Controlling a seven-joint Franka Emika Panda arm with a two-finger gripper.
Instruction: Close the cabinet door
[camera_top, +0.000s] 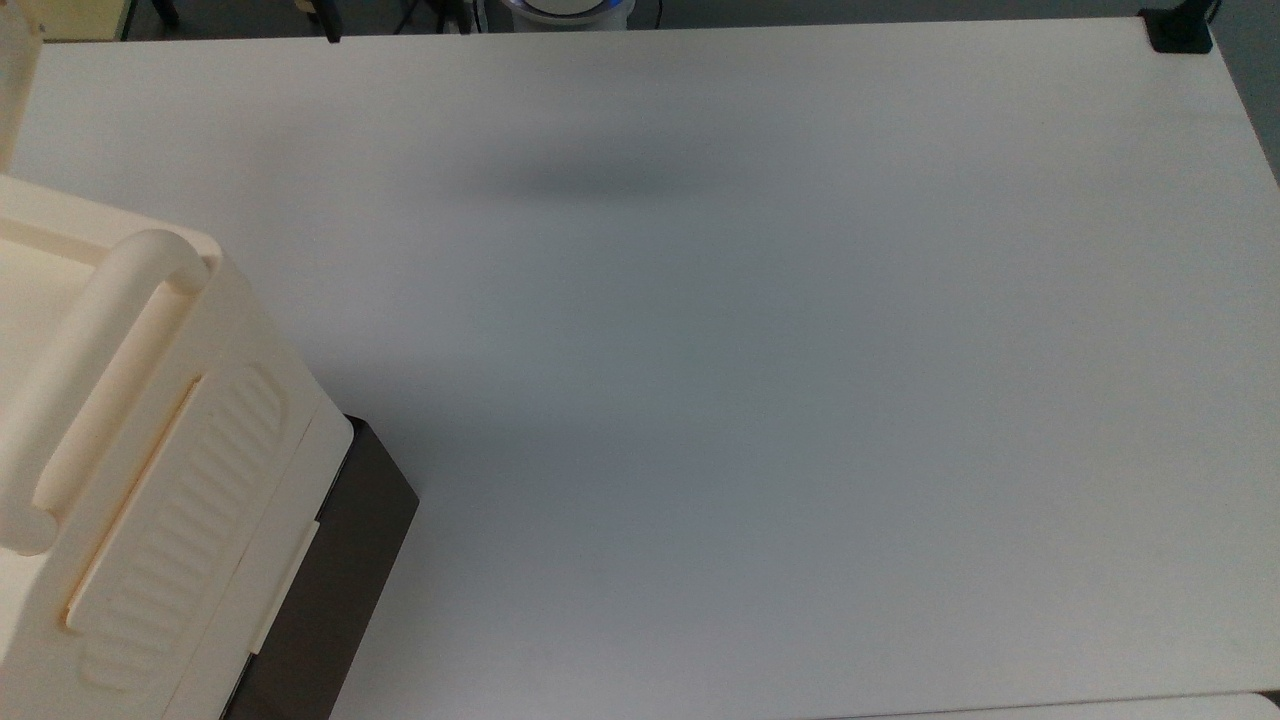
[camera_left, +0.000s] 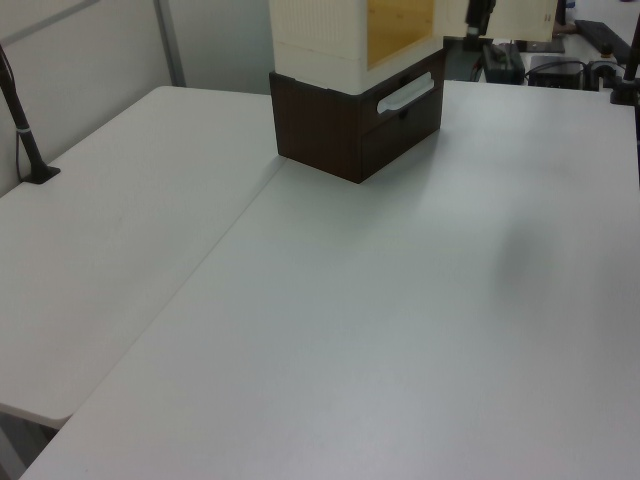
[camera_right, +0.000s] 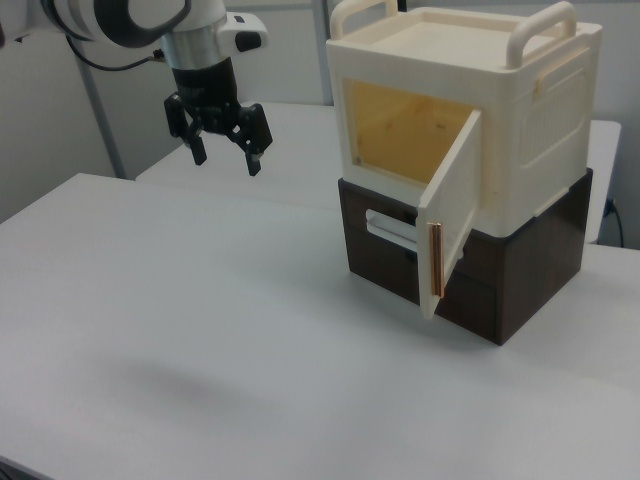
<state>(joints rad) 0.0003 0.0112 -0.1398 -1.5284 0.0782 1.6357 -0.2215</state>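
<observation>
Top view: cabinet (camera_top: 150, 450) seen at worktop (camera_top: 760, 380) corner; door sliver (camera_top: 20, 90) noted just beyond cabinet.

Left view: cabinet (camera_left: 355, 90) set at worktop's far end, yellow interior exposed.

Right view: door (camera_right: 450, 225) swung wide from cabinet (camera_right: 470, 150). End effector (camera_right: 225, 148) held high, well apart from cabinet, fingers spread, nothing gripped/touched. Risk judged: push near hinge could shift cabinet w/o shutting door; door edge could be clipped on approach.

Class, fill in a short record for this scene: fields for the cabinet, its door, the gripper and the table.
cabinet: cream box on a dark brown base, two bar handles on top
door: swung open, yellow inside showing
gripper: in the air above the table, at the right view's left of the cabinet, fingers spread, holding nothing
table: white
</observation>
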